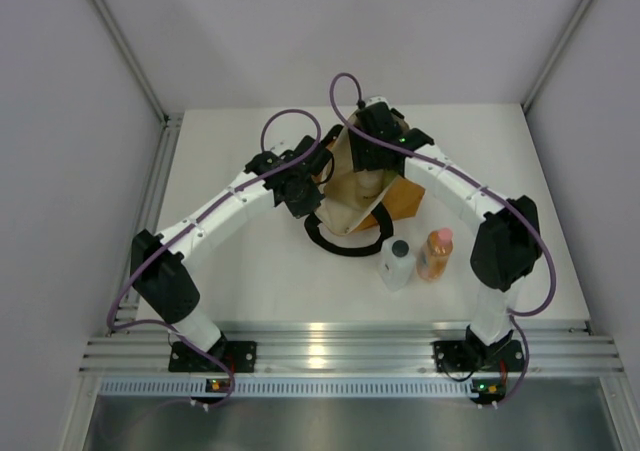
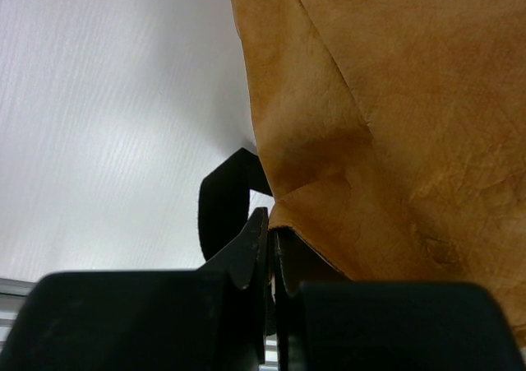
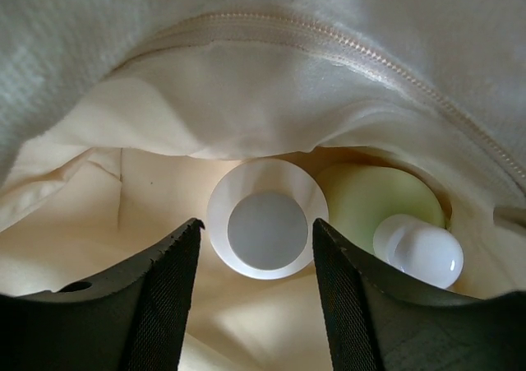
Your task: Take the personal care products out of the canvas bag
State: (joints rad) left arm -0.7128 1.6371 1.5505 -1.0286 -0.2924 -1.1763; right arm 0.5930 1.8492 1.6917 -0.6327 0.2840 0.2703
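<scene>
My right hand (image 3: 256,224) is spread inside the canvas bag (image 3: 246,75), straddling the cream bottle (image 3: 267,223); my left hand (image 2: 269,238) pinches the bag's edge.

- Top view: bright, even overhead light; soft faint shadows on the white matte tabletop (image 1: 280,281); glare band on the brushed aluminium front rail (image 1: 320,332).
- Left wrist: left gripper's black fingers (image 2: 242,264) blurred, underexposed; mustard-tan canvas bag (image 2: 394,124) sharper, creases shaded.
- Right wrist: warm dim interior; glossy white round bottle cap (image 3: 419,254) blown out.
</scene>
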